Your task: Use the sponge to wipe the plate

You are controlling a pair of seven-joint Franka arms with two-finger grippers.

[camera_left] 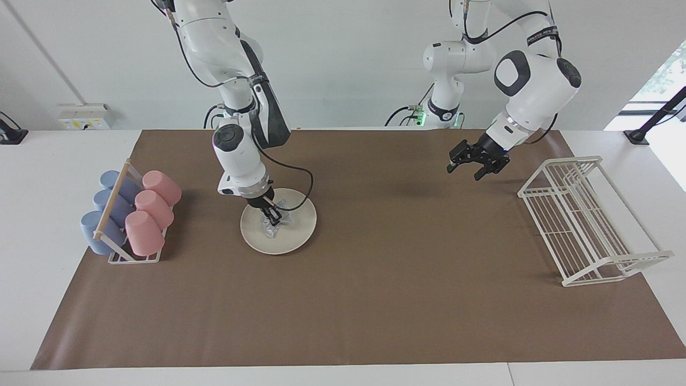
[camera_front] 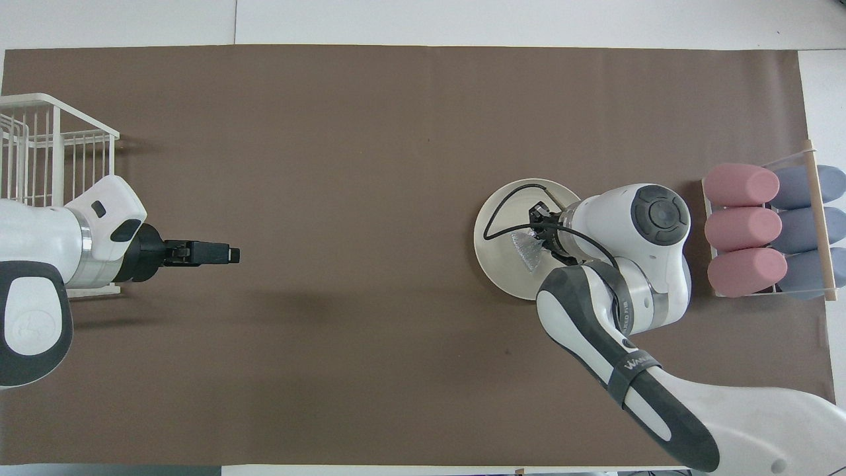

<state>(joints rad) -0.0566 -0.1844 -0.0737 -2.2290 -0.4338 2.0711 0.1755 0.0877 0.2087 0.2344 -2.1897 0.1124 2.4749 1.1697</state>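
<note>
The right gripper (camera_left: pixel 272 216) clamps the sponge (camera_left: pixel 273 225) down on the plate (camera_left: pixel 292 238), which lies beside the cup rack (camera_left: pixel 128 257). Pressed off-centre, the plate could slide or tip. The left gripper (camera_left: pixel 476 166) waits, spread wide, over the mat.

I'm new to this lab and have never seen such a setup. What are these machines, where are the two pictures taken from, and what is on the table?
These are two robot arms, each ending in a two-finger gripper. One picture faces the robots from across the table; the other looks steeply down from above their own end. On the brown mat lies a cream plate. The right gripper is shut on a silvery sponge and presses it onto the plate. The left gripper waits open in the air over bare mat, holding nothing. A rack of pink and blue cups stands at the right arm's end, and a white wire rack at the left arm's end.
</note>
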